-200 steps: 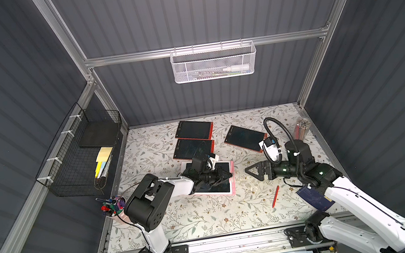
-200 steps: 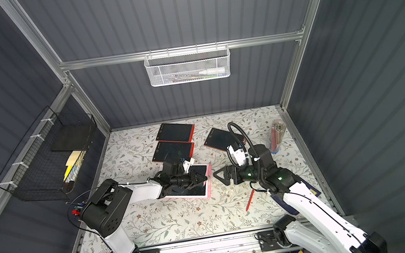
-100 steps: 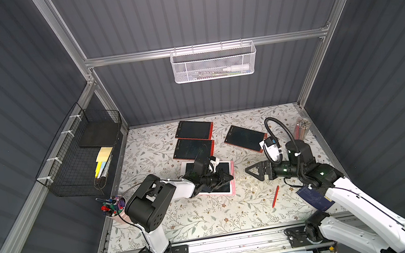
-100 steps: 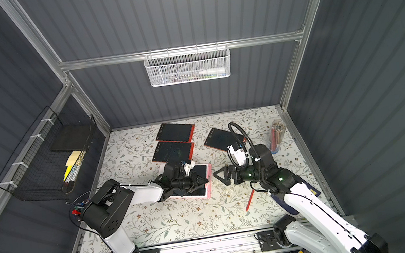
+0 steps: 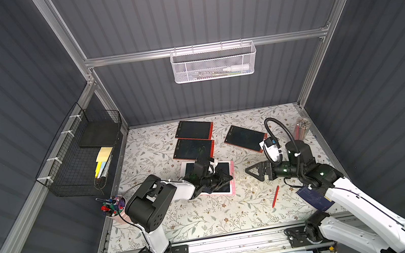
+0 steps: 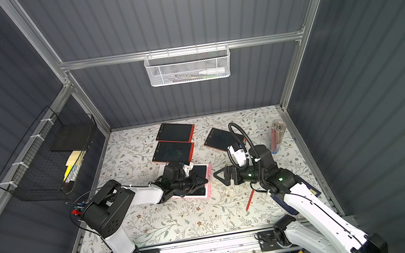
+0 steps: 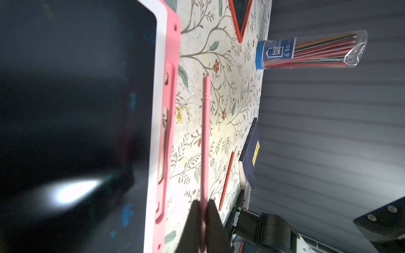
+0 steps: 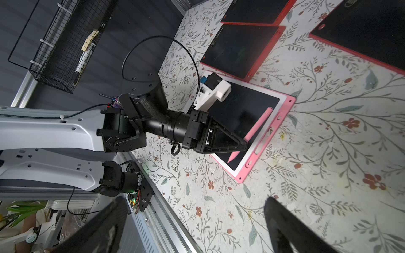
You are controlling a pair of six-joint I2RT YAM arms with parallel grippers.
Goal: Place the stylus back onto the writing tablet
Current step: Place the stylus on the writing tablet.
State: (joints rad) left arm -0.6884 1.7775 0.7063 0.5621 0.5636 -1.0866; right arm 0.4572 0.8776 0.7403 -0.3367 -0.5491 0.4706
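Left tool (image 5: 229,177): my jaws are pinched tight on the pink stylus (image 8: 257,129). I grip it near one end, and the rest of the shaft sticks out past my fingertips (image 7: 215,221).
Stylus: it runs alongside the pink side rail of the writing tablet (image 5: 233,181), outside the rail's holder slot. In the right wrist view it lies over the edge of the dark screen. I cannot tell whether it touches the tablet.
Writing tablet: it lies flat near the middle of the flowered tabletop (image 5: 208,219), screen up, with the pink rail on its 3 o'clock side in both top views.
Right tool (image 5: 249,171): my jaws are spread wide and hold nothing. The tool is near the tablet at 3 o'clock from it, with the tips pointing toward 9 o'clock.
Red tablets (image 5: 193,148): there are three. Two lie at 12 o'clock from the pink one, the nearer just beside it, and one lies at about 1 o'clock.
Red stick (image 5: 275,196): it lies on the tabletop at 4 o'clock from the writing tablet, well apart from it.
Pencil tube (image 5: 301,130): it stands upright at 2 o'clock, near the tabletop's edge.
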